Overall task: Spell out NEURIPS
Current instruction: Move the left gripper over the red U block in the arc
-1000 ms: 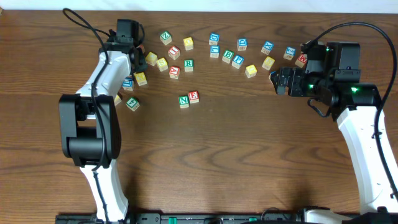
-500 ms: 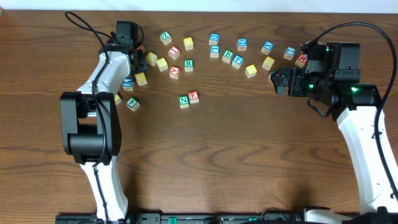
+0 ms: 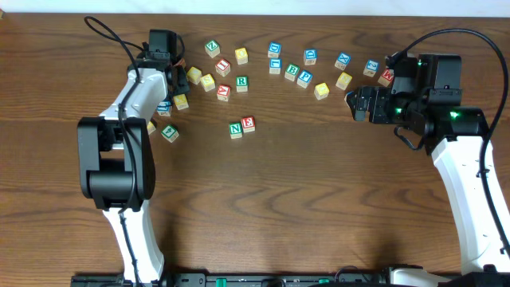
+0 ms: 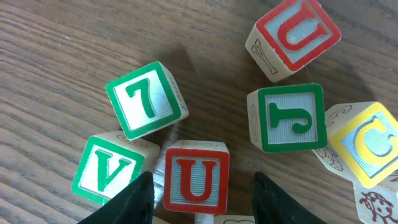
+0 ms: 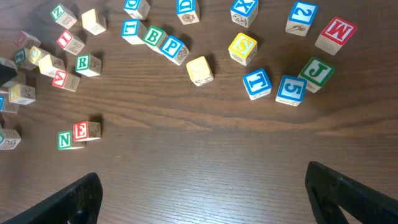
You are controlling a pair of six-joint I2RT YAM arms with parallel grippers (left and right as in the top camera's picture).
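Light-wood cubes with softened edges are lying scattered along the far half of the dark brown, streaky-grained counter [image 3: 319,199]. Some printed faces are showing a finely ribbed pale panel inside a green, red, blue or yellow frame. Some side faces are carrying faint line drawings.

Task cubes:
- The N cube [image 3: 235,129] and E cube [image 3: 248,123] are sitting side by side, touching, near the middle of the counter and apart from the scatter.
- The R cube [image 3: 241,83] is resting in the scatter beyond them.
- The P cube [image 5: 173,46] is lying against a green B cube [image 5: 153,36], with the pale-yellow-topped cube [image 5: 200,70] standing alone nearby.
- The I cube [image 5: 256,82] is sitting in the scatter near the R cube.

The left arm is reaching out over the far-left cluster. The left end effector [image 4: 202,177] is straddling the red U cube [image 4: 196,185] with its black fingers spread, a narrow gap showing on each side. A green V cube [image 4: 106,171] is sitting just beside one finger. A green 7 cube [image 4: 146,99], a green J cube [image 4: 292,118] and the other U cube [image 4: 295,34] are lying beyond.

The right arm is bending at the elbow. The right end effector [image 5: 202,177] is hanging over bare counter by the right-hand cluster, fingers fully spread and gripping nothing.
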